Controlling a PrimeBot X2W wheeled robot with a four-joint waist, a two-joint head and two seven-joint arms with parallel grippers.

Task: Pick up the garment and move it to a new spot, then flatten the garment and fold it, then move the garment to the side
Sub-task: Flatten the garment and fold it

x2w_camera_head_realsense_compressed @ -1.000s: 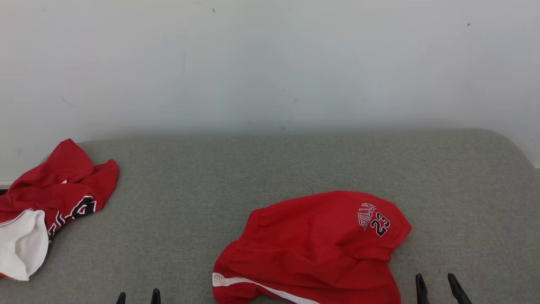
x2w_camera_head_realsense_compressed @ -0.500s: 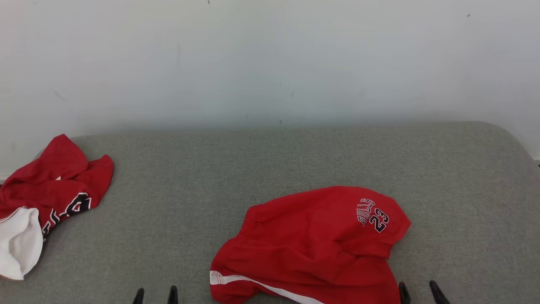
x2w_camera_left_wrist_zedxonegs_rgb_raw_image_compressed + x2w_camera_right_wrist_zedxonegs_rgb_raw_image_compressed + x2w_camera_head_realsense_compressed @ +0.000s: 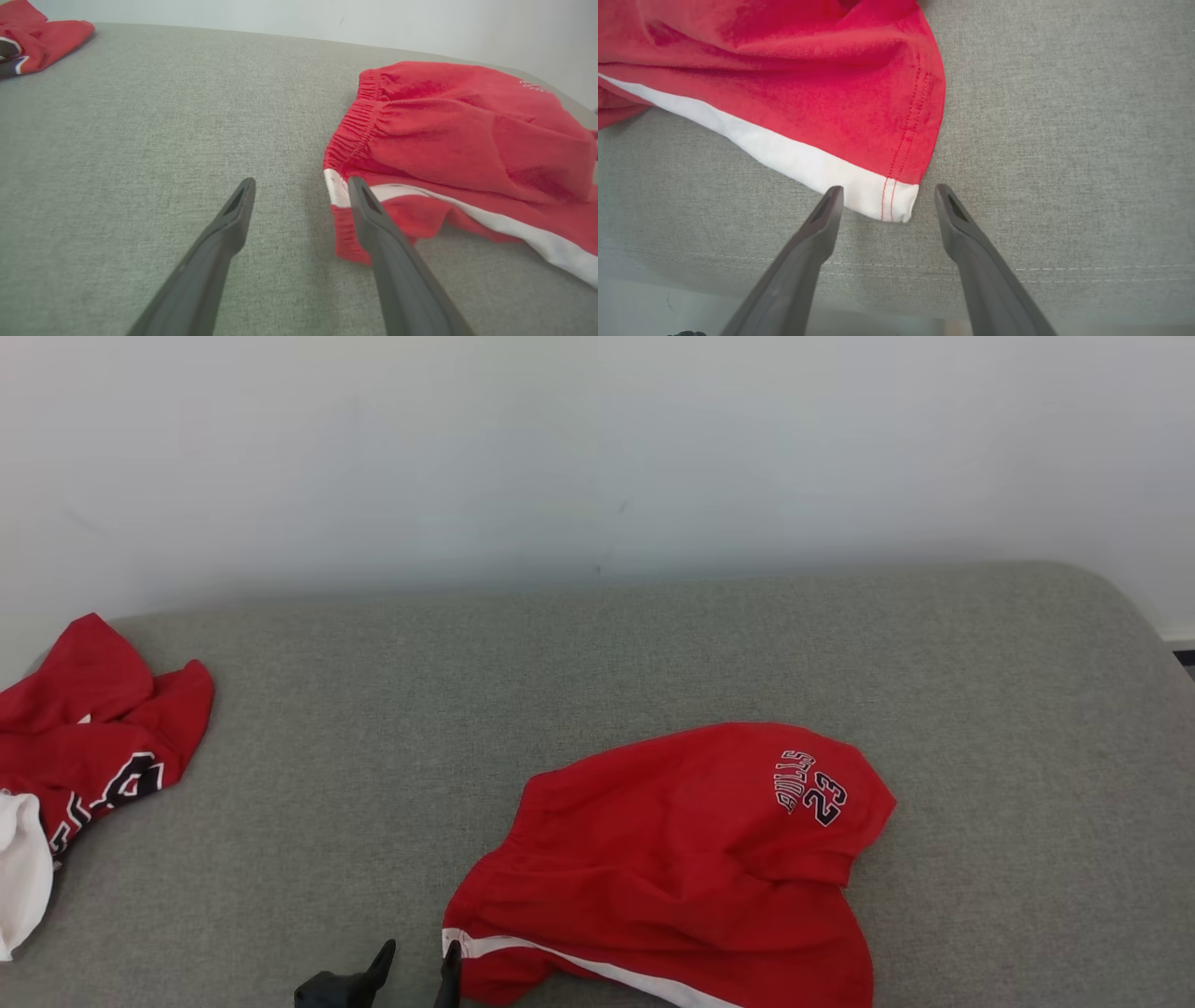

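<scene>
The garment [image 3: 681, 868] is a pair of red shorts with a white side stripe and a "BULLS 23" print, lying crumpled on the grey cushion [image 3: 597, 663] at the lower middle. My left gripper [image 3: 417, 959] stands open at the bottom edge, its right finger against the waistband corner of the garment [image 3: 448, 135]. In the left wrist view the left gripper [image 3: 301, 184] holds nothing. In the right wrist view my right gripper [image 3: 886, 191] is open, its fingers on either side of the white-striped hem corner of the garment [image 3: 794, 93], just short of it.
A second red garment with white lining [image 3: 84, 747] lies bunched at the cushion's far left edge, also seen in the left wrist view as a red heap [image 3: 37, 37]. A white wall [image 3: 597, 457] stands behind. The cushion's front seam [image 3: 1064, 268] runs near the right gripper.
The camera has tilted down, shifting the whole picture. My left gripper has moved right to the shorts' waistband corner. My right gripper has left the head view at the lower right.
</scene>
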